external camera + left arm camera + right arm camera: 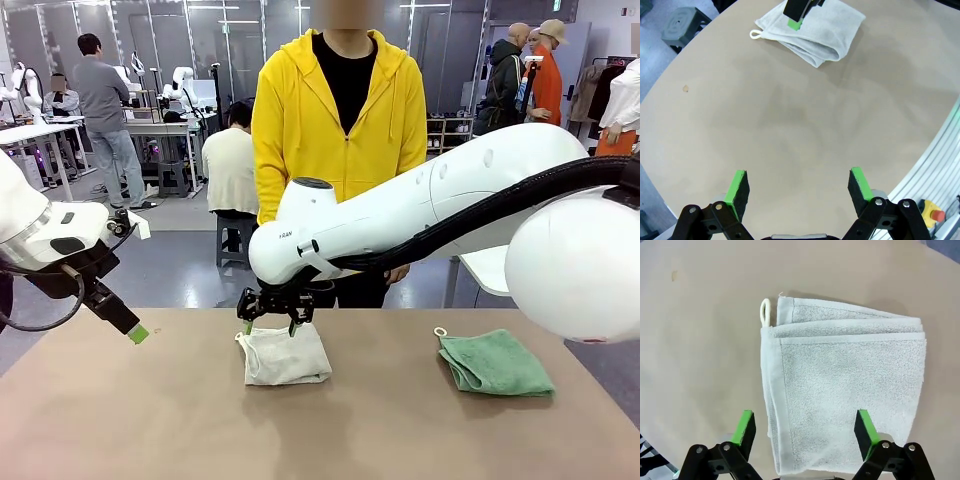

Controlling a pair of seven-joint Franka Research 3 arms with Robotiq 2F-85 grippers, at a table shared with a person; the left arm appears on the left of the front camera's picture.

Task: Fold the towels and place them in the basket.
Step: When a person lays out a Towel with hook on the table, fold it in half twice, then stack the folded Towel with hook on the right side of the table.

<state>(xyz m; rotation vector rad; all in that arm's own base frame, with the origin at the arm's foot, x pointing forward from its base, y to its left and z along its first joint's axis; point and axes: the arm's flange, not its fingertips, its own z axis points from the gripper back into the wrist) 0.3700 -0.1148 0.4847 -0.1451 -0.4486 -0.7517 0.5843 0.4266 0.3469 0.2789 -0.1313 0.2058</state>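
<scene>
Front view: "FRANKA" lettering on my right arm is partly readable. Right pincer (275, 312) is spread wide above the folded cream towel (286, 355) mid-table (150, 420), white loop (765, 311) at its corner. Mint towel (495, 363) lies folded to the right. Left pincer (799, 192) is spread, empty.

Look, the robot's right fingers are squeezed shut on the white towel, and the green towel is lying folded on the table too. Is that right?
Not quite. The right gripper is open: in the right wrist view its fingers stand apart above the white towel, not squeezing it. The rest is right: the green towel lies folded on the table.
</scene>
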